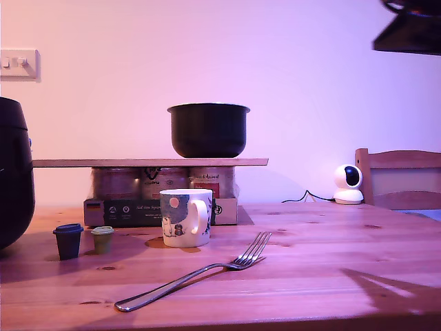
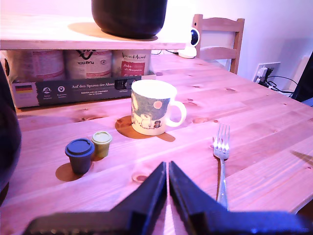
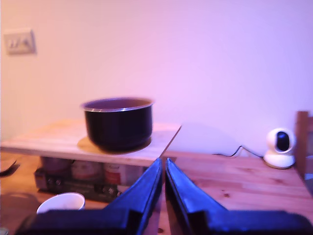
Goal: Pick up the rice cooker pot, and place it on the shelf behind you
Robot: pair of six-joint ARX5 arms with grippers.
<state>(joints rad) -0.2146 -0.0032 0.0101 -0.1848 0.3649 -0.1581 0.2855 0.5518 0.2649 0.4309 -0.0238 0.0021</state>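
Observation:
The rice cooker pot (image 1: pixel 208 129), dark and round with a thin rim, stands upright on the shelf (image 1: pixel 103 163), a pale plank resting on a box of cans. It also shows in the first wrist view as pot (image 2: pixel 129 17) on shelf (image 2: pixel 44 34), and in the second as pot (image 3: pixel 118 122) on shelf (image 3: pixel 54 139). My first gripper (image 2: pixel 167 169) is shut and empty, low over the tabletop, short of the mug. My second gripper (image 3: pixel 163 164) is shut and empty, higher up and well back from the pot. Nothing touches the pot.
On the table stand a white mug (image 1: pixel 185 218), a fork (image 1: pixel 200 272), and two small cups (image 1: pixel 68 241) (image 1: pixel 103 239). The black cooker body (image 1: pixel 14 179) fills the exterior view's left edge. A small camera (image 1: pixel 348 184) and a chair (image 1: pixel 400 176) are at its right; an arm part (image 1: pixel 406 27) hangs above.

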